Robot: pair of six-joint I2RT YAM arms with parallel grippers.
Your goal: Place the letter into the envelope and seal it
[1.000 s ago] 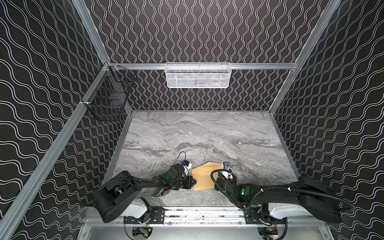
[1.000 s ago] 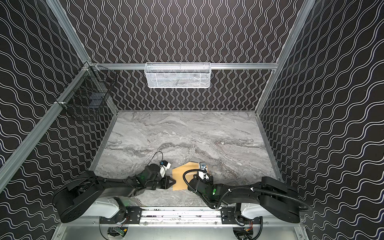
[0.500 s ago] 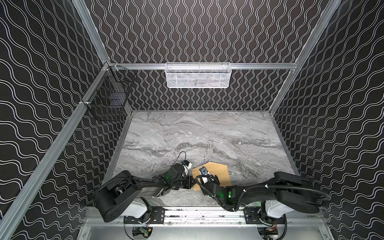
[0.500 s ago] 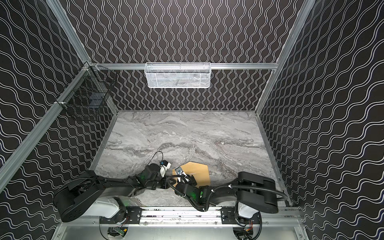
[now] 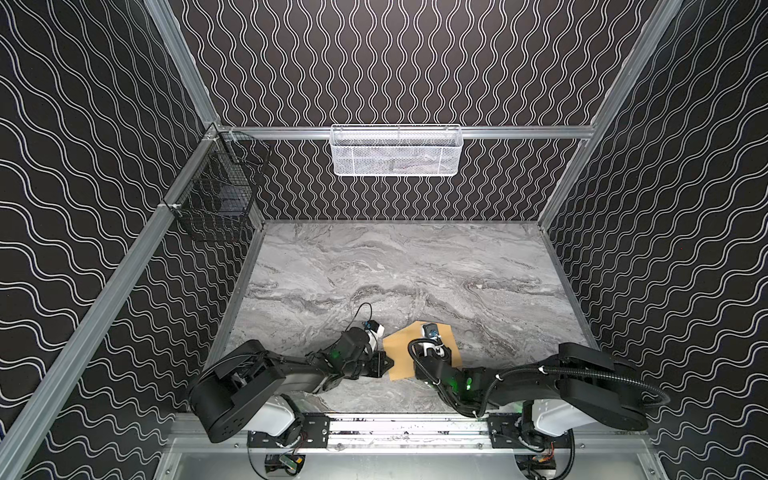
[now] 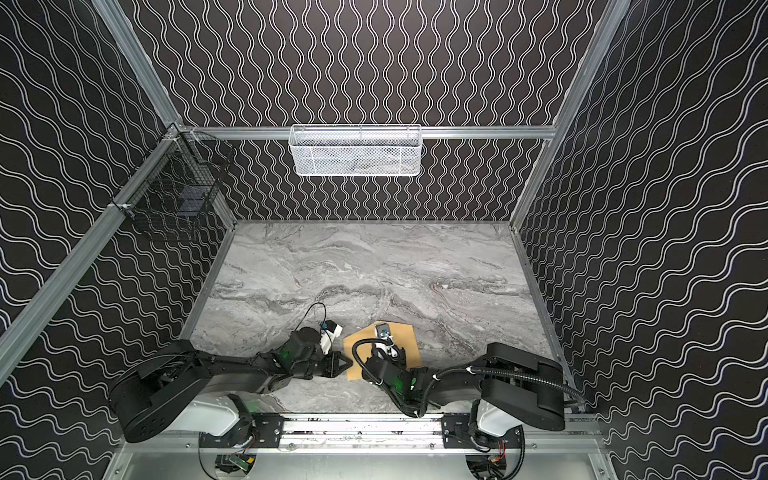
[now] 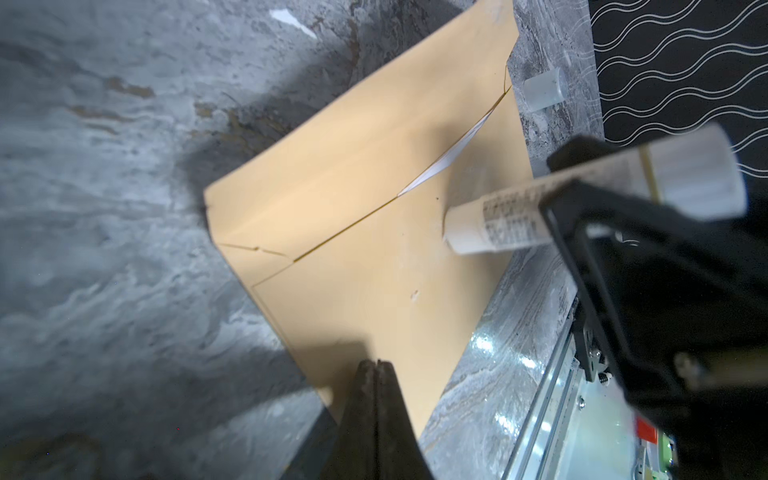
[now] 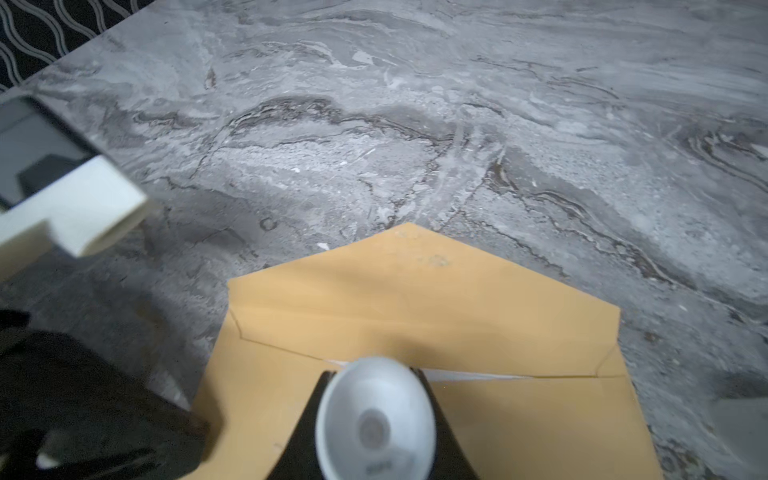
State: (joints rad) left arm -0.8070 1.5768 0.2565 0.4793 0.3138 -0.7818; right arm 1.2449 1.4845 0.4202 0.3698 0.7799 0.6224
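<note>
While the envelope [image 5: 399,353] lies flat near the front edge of the marble worktop [image 5: 415,270], flap open and pointing away, I see the letter [image 7: 440,168] as a white sliver in its mouth. My left claw [image 7: 376,368] is closed tight, tips over the envelope's edge. My right claw [image 8: 374,386] grips a glue stick [image 7: 490,226], tip down on the envelope.

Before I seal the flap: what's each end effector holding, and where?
Right end effector grips the glue stick around mid-barrel. Left end effector is shut, apparently holding nothing.
</note>
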